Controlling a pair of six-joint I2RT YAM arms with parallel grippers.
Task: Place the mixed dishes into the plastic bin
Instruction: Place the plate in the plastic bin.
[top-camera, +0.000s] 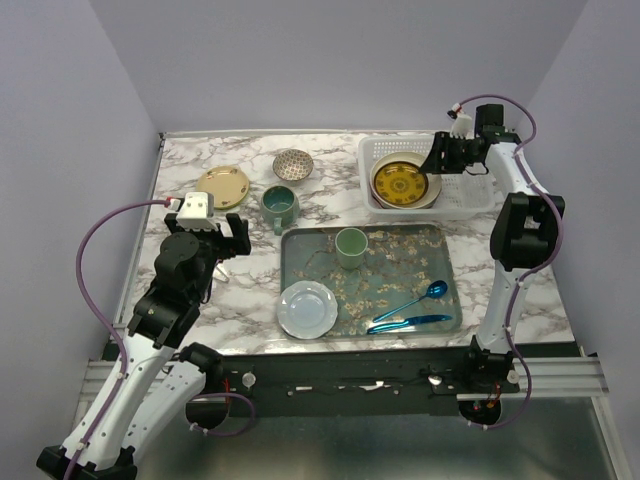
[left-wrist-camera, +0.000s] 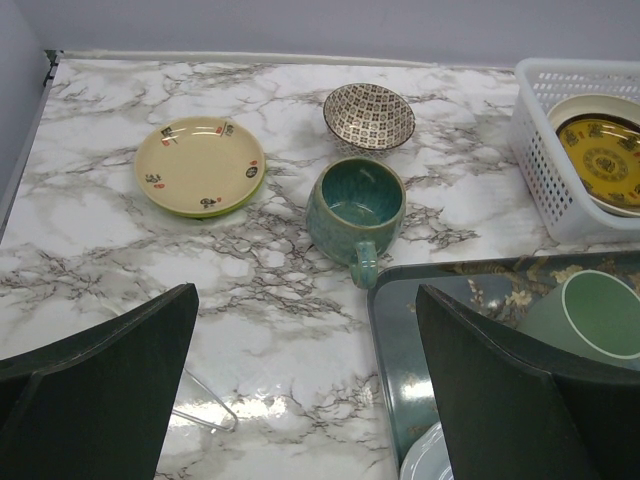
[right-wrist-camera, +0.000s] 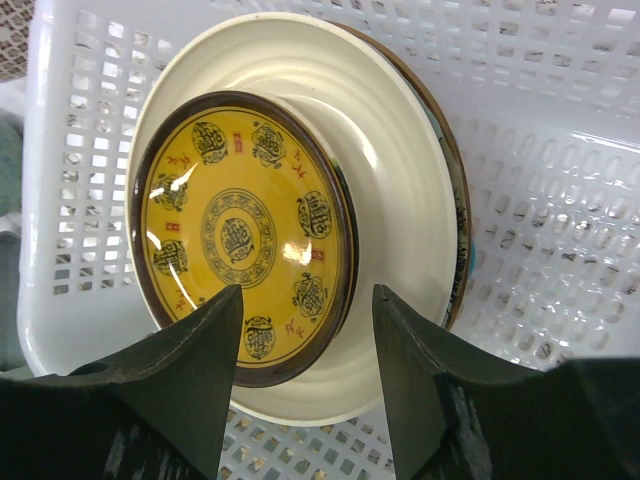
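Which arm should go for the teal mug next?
Left. The left gripper is open and facing the teal mug close ahead. The right gripper hangs over the plastic bin, farther from the mug.

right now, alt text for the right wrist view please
An amber-yellow plate with a dark rim sits on a larger cream plate inside the white plastic bin. The right hand hangs open in the foreground, holding nothing.
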